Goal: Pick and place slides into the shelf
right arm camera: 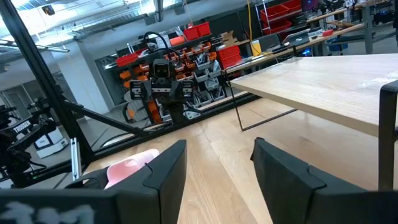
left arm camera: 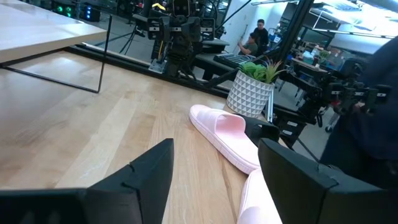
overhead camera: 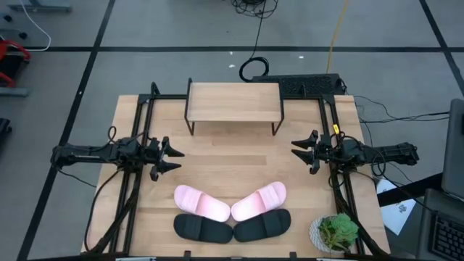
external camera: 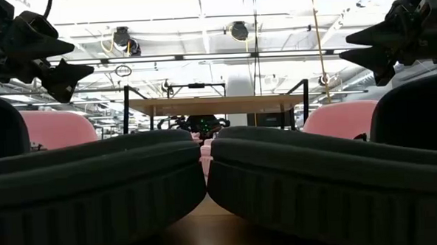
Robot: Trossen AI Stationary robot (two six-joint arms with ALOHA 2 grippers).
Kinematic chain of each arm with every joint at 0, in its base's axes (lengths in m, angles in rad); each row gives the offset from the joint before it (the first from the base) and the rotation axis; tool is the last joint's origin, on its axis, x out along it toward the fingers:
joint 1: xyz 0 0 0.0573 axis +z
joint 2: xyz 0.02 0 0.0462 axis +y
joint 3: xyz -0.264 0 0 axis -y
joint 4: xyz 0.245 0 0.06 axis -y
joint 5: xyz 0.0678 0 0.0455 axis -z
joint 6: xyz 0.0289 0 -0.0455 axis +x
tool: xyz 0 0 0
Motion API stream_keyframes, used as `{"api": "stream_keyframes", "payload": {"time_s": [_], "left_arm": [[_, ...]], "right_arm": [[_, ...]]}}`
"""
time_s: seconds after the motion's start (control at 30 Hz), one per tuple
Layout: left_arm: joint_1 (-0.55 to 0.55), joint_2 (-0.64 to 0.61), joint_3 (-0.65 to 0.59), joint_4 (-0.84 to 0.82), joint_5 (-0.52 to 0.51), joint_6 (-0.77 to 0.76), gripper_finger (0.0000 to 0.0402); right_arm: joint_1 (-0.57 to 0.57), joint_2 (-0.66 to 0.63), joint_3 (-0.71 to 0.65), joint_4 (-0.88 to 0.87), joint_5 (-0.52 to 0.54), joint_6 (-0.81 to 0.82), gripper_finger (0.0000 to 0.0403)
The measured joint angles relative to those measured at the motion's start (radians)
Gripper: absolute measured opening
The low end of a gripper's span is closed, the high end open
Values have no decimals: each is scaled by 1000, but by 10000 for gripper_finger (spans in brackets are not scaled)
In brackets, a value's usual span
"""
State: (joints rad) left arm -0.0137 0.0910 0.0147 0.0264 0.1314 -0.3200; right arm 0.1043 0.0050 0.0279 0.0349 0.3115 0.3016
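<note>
progress: none placed | four wide-strap slides [overhead camera: 232, 212], pale pink pair and black pair, lower centre of tabletop [overhead camera: 232, 156] | plank-top black-legged shelf [overhead camera: 233, 101] upper centre, bare | left end effector [overhead camera: 176, 159], right end effector [overhead camera: 296, 148] spread, holding nothing

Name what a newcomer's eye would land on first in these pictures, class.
Four slides fanned in a V at the table's near edge: the pink pair just behind the black pair. Beyond them stands the shelf, nothing on its top, at the far edge, with the left gripper and right gripper hovering open on either side between.
</note>
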Motion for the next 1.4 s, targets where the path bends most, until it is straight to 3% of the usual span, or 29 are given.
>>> {"api": "stream_keyframes", "payload": {"time_s": [0.3, 0.53, 0.93, 1.17, 1.4], "left_arm": [[0, 0, 0, 0, 0, 0, 234], [0, 0, 0, 0, 0, -1, 234], [0, 0, 0, 21, -1, -2, 234], [-1, 0, 0, 206, -2, -93, 234], [0, 0, 0, 519, -2, -227, 234]], "right_arm": [[0, 0, 0, 63, 1, 17, 173], [0, 0, 0, 297, 1, 159, 173], [0, 16, -1, 698, 2, 88, 173], [0, 74, -1, 926, 0, -9, 173], [0, 155, 3, 970, -2, 11, 173]]}}
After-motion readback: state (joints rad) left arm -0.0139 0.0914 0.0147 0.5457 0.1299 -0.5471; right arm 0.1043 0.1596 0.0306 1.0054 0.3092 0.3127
